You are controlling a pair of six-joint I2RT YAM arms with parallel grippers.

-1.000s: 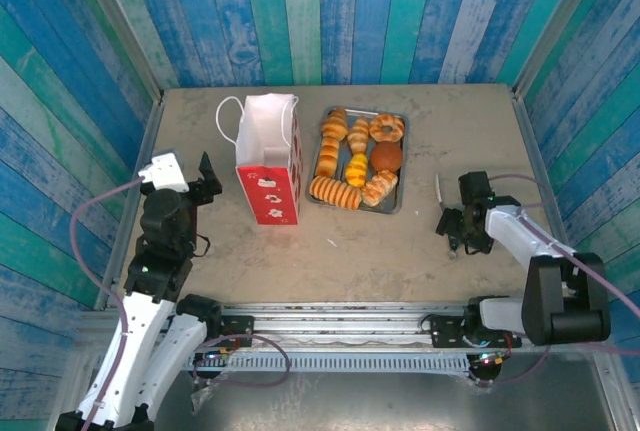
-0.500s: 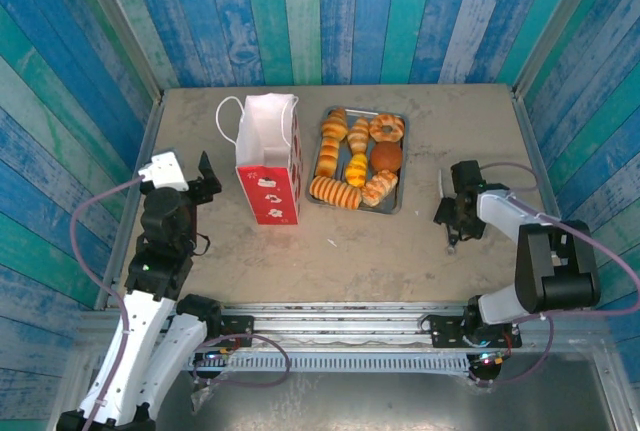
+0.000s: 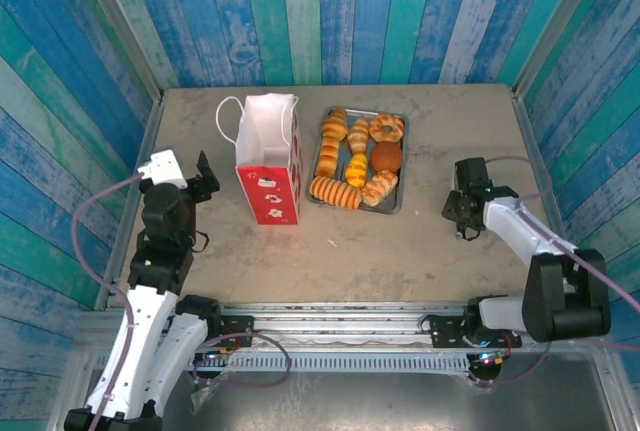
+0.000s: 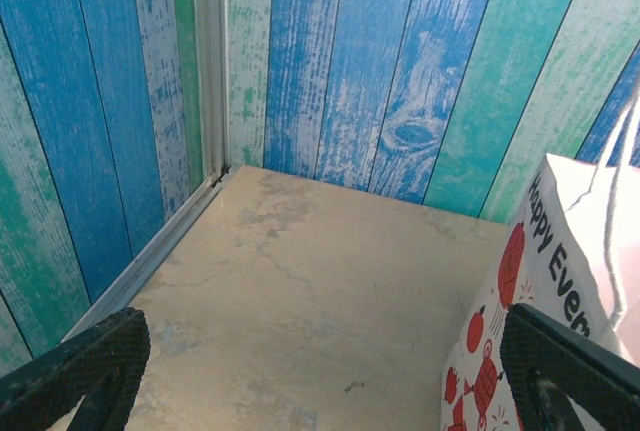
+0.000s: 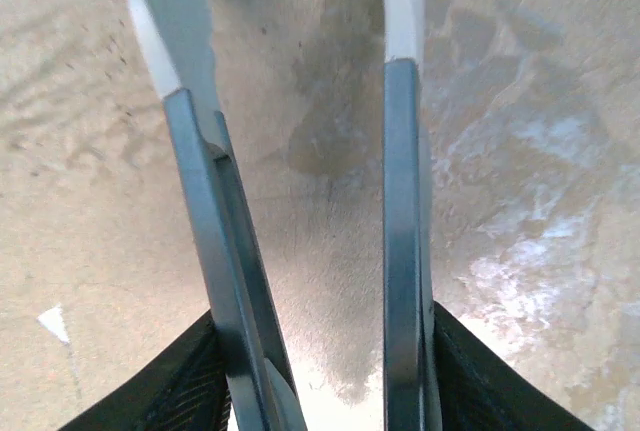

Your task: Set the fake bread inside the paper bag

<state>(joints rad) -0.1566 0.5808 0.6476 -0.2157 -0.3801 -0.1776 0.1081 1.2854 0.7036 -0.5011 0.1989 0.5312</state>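
Since the golden-brown toy fake bread (image 3: 357,161) all sits on the grey metal tray (image 3: 393,207), just right of the tall white-and-red paper bag (image 3: 268,166), you're at the opening step by my read: reaching for a first pastry. Your right tool (image 3: 463,221) points down at bare tabletop (image 3: 400,261), well right of the tray, fingers closing around a pair of grey-blue tongs. Your left tool (image 3: 205,177) hangs spread wide near the bag's left side, empty. Next move likely calls for swinging the right tool over the tray and picking an edge piece clear of its neighbours. The bag mouth looks narrow, so line up the drop.
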